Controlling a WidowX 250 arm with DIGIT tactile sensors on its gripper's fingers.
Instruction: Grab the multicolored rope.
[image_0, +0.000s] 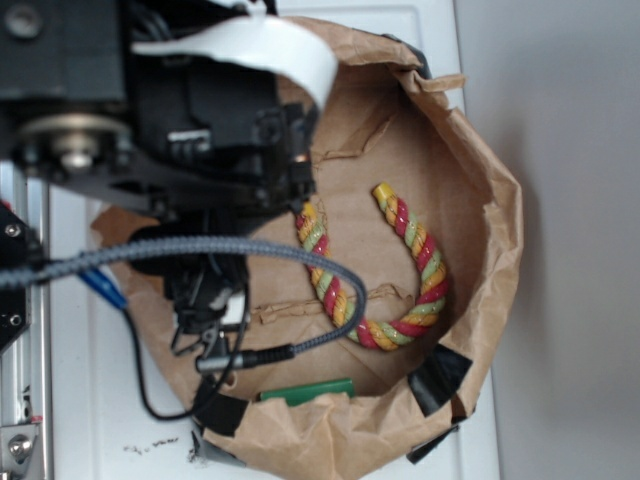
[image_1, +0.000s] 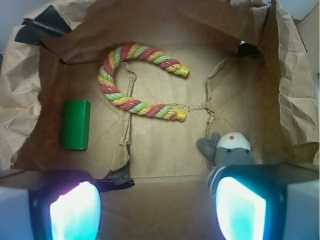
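Here the multicolored rope (image_1: 134, 82) lies flat on the floor of a cut-down brown paper bag (image_1: 165, 155), bent into a U whose two yellow-capped ends point toward the side where a small grey plush animal (image_1: 230, 149) sits. A green object (image_1: 75, 124) rests well apart from the rope on the other side, near the bag's crumpled wall. The end effector (image_1: 157, 210) hangs released above the bag, its two glowing pads spread wide at the bottom of the wrist view with nothing between them, and it is not yet over the rope. The step in hand looks like the approach, so the sensible move is to carry the end effector across until one straight limb or the bend of the U sits between the pads, with the jaws turned across the strand, not along it. The lower limb, nearer the pads, seems the easier target. Descending straight down should keep the pads clear of the paper creases and the torn seam running under the rope. The plush sits close to one pad, so drifting that way risks catching it instead.
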